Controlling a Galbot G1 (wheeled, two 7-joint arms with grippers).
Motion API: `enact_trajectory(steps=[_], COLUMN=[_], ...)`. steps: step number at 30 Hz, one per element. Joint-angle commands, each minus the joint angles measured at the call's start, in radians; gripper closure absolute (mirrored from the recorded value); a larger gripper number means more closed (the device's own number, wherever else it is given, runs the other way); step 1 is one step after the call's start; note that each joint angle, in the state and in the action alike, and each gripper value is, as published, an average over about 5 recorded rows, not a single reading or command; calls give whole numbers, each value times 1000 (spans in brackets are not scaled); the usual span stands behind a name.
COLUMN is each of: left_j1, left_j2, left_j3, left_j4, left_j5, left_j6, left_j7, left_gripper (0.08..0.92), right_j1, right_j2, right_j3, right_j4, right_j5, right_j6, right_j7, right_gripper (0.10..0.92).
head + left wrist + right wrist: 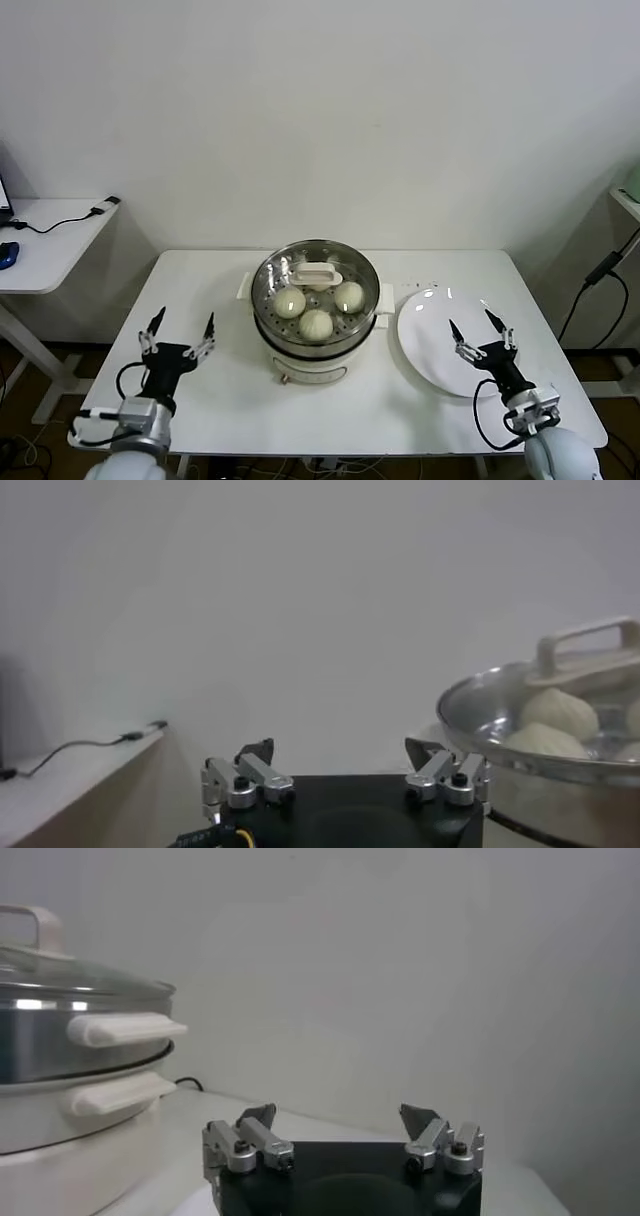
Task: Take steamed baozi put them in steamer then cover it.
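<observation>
The steel steamer (316, 345) stands mid-table with its clear glass cover (345, 262) on top, the cream handle (318, 272) showing. Through the glass I see four baozi (316, 324) on the perforated tray. In the left wrist view the cover (480, 705) and baozi (560, 712) show close by. In the right wrist view the steamer (70, 1048) shows with its side handles. My left gripper (183, 322) hovers open over the table left of the steamer, holding nothing. Just as empty, my right gripper (479, 320) stands open over the white plate's near edge.
A flat white plate (425, 335) lies to the right of the steamer with nothing on it. A side desk (50, 240) with a cable stands at far left. The table's front edge runs just behind both grippers.
</observation>
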Motion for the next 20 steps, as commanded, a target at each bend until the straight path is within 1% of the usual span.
enact_trajectory(steps=[1,11,20], left_j1=[57,62,70], left_j2=[-23,-27,-24], left_j3=[-102,-96,-97], left_j4=[43,41,44], left_j5=[-204,-187,-153], left_j6=[-182,-185,-210], left_j7=[17,25,31], left_gripper=[177,177,177], right_j1=[-17,-6,-8], right_j2=[12,-14,-6], right_j3=[13,1,-1], right_j4=[13,7,14], right_j5=[21,19,-4], right_j6=[-10,-12,-11], right_j7=[4,2,0], right_gripper=[203,203,203])
